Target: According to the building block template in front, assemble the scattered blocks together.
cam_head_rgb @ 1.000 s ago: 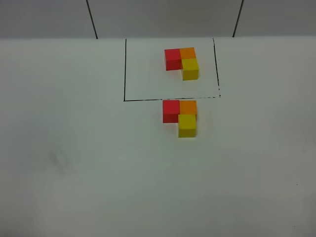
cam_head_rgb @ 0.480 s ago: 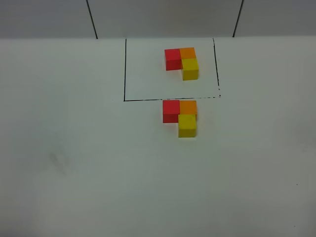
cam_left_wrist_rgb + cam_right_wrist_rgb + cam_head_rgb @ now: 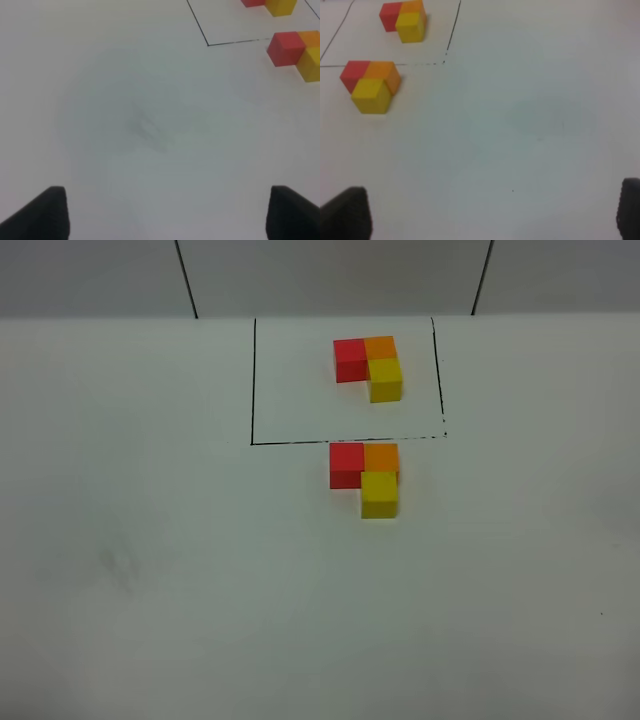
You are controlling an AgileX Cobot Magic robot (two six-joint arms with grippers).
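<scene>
The building block template (image 3: 368, 368) is an L of red, orange and yellow cubes inside a thin black drawn rectangle at the back of the white table. Just in front of the frame's near line, the red block (image 3: 346, 464), orange block (image 3: 381, 457) and yellow block (image 3: 379, 494) sit joined in the same L shape. Both arms are out of the exterior high view. The left gripper (image 3: 160, 215) is open and empty, well away from the red block (image 3: 286, 48). The right gripper (image 3: 487, 212) is open and empty, far from the yellow block (image 3: 370, 95) and the template (image 3: 404, 21).
The white table (image 3: 150, 570) ends at a grey back wall with two dark vertical lines (image 3: 186, 278). The drawn frame's near line (image 3: 300, 441) runs just behind the joined blocks.
</scene>
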